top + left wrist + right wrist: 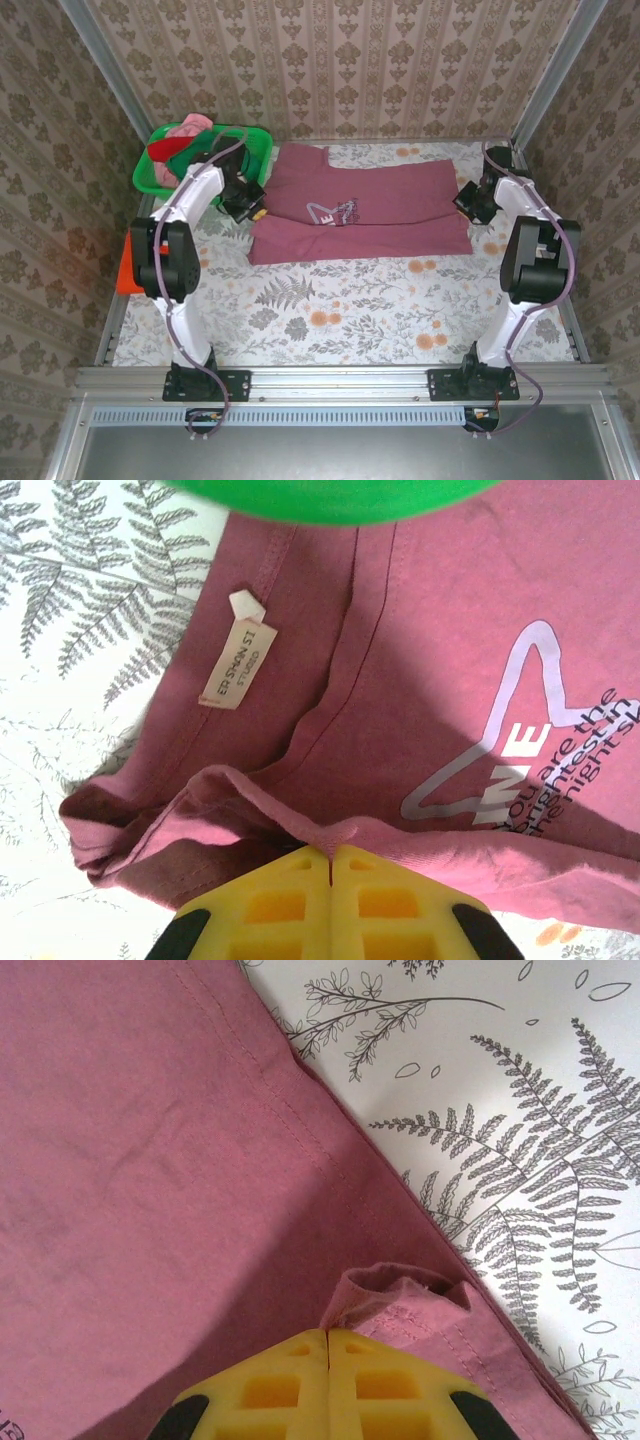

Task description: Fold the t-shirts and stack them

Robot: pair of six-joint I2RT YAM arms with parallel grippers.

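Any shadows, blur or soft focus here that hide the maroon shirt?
Top external: even light, maroon cloth t-shirt clear. Left wrist: green plastic basket rim blurred, shadow band crosses the shirt. Right wrist: shadow darkens cloth beside the yellow fingers.

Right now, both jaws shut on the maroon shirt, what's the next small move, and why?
Probably release both ends together: the jaws pinch opposite edges of the maroon t-shirt lying on the table, so an even release lets the fold settle.

2 arms stretch forward, elbows raised, left arm (187, 205) and right arm (527, 215) angling inward; left gripper (330, 856) and right gripper (328, 1338) each press yellow fingers (275, 905) tightly together.
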